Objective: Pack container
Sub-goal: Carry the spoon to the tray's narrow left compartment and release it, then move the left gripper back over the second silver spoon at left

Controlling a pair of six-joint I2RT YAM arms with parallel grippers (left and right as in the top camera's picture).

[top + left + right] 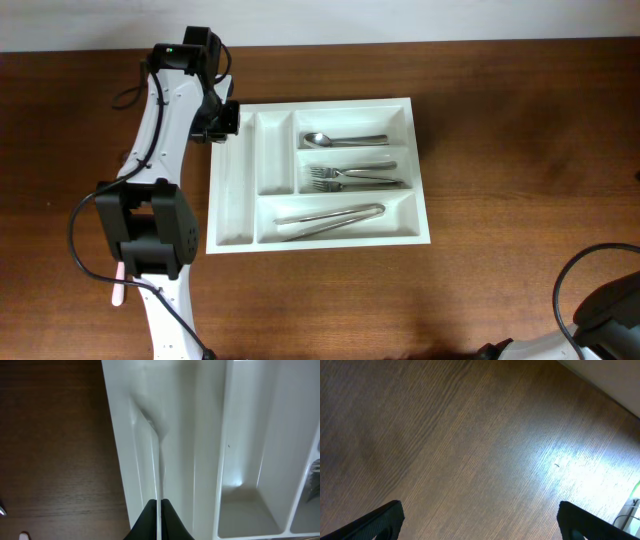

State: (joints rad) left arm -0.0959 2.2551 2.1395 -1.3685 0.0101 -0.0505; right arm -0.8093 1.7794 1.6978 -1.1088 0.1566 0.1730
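Tray (330, 102) on table (520, 130): spoon (345, 140), forks (355, 178) and tongs (330, 218) in its long compartments. Left tool (159, 504) over the tray's leftmost compartment, clenched on a thin utensil (160, 460). Right tool (480, 512) released, away from the tray.

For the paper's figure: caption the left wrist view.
Left tool pinching a thin utensil, seen edge-on, above the white tray's outermost narrow slot.

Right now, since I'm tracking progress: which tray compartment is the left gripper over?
The outermost narrow compartment, along the tray edge, under the left gripper. The other narrow one sits inward, and the three long ones hold cutlery.
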